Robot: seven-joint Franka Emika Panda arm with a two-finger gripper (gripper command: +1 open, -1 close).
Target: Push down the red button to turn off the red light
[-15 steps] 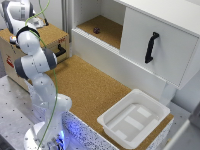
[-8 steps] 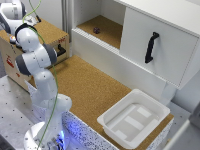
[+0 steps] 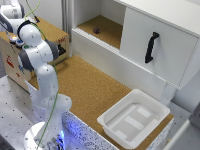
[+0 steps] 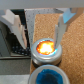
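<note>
In the wrist view the red button glows orange-red inside its light grey rim, standing on a cork-topped surface. My gripper is above it and open. One finger and the other finger stand wide apart on either side of the button, and nothing is between them. A blue-capped button sits right beside the red one. In the exterior view my arm reaches over a wooden box at the exterior view's left. The fingers and the red button are hidden there.
A white cabinet with a black handle and an open shelf holding a small dark object lines the back. A white tray sits on the cork mat toward the exterior view's right.
The arm's upper links have shifted slightly over the wooden box. The tray and cabinet have not moved.
</note>
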